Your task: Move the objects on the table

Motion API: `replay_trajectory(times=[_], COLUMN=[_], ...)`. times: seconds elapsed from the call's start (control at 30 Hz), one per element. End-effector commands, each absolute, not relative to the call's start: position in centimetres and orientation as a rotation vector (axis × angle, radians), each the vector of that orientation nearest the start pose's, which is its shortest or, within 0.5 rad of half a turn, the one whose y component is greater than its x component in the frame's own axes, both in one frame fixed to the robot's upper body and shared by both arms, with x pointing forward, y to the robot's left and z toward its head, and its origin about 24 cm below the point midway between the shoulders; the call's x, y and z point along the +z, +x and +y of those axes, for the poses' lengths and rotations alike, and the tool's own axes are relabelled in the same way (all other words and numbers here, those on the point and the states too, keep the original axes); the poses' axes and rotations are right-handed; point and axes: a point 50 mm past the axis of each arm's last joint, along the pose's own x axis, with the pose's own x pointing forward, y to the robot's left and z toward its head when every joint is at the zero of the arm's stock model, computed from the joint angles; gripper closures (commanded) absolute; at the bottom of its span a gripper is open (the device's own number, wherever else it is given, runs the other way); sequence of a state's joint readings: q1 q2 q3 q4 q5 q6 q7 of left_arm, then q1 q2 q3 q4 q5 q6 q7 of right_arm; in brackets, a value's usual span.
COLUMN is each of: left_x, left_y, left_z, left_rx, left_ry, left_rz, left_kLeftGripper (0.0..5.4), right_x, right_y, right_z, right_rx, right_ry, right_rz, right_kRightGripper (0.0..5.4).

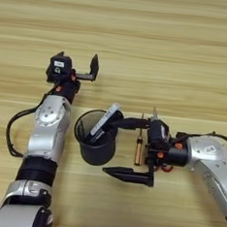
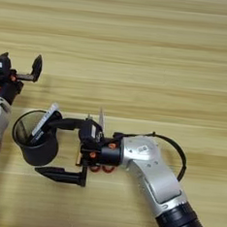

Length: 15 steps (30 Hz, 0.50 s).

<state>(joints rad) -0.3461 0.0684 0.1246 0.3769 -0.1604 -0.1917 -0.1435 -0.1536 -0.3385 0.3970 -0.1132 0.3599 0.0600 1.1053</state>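
Right gripper [image 1: 116,147] stands spread wide beside the black mesh pen cup [image 1: 94,144], grasping nothing: its upper finger [image 1: 129,122] reaches to the cup's rim, close by the white-barrelled marker [image 1: 104,122] that leans inside with its pale end sticking up above the rim, while its lower finger [image 1: 127,175] hovers well above the table [image 1: 178,58] just below and to the near side of the cup. Left gripper [image 1: 75,66] sits well beyond the cup on its far side, also released and empty, its two fingers parted and pointing away. Behind the right gripper's fingers, toward its wrist, a slim dark tool with an orange-brown section [image 1: 139,148] lies on the wood; whether this is the black marker I cannot tell. The chief risk, as I judge it, is the upper finger: it is so close to the rim that any sideways sweep could tip the light cup or drag it, spilling the marker out. A closing of the fingers here would pinch the cup wall and not a pen, and the lower finger could shove the cup. The wrist might also roll the slim tool away. Count: one cup, one white marker inside it, one slim tool on the table, two grippers.
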Motion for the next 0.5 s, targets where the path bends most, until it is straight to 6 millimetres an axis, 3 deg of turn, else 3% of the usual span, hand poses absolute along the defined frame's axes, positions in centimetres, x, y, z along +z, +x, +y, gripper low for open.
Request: replay_trajectory(times=[0.03, 0.27, 0.5], left_x=[6.94, 6.93, 6.91], left_y=[31.88, 31.89, 31.88], left_z=[16.38, 16.38, 16.38], left_rx=[-0.089, -0.09, -0.089], left_ry=[-0.108, -0.107, -0.108], left_rz=[-0.157, -0.156, -0.157], left_kLeftGripper=[0.0, 0.0, 0.0], right_x=[7.88, 7.81, 7.55], right_y=[22.03, 22.28, 22.77], right_z=[-8.34, -9.24, -8.6], right_rx=[1.558, 1.528, 1.495], right_ry=[-0.077, -0.084, -0.09], right_rz=[-0.05, -0.037, -0.04], right_kRightGripper=[0.05, 0.05, 0.05])
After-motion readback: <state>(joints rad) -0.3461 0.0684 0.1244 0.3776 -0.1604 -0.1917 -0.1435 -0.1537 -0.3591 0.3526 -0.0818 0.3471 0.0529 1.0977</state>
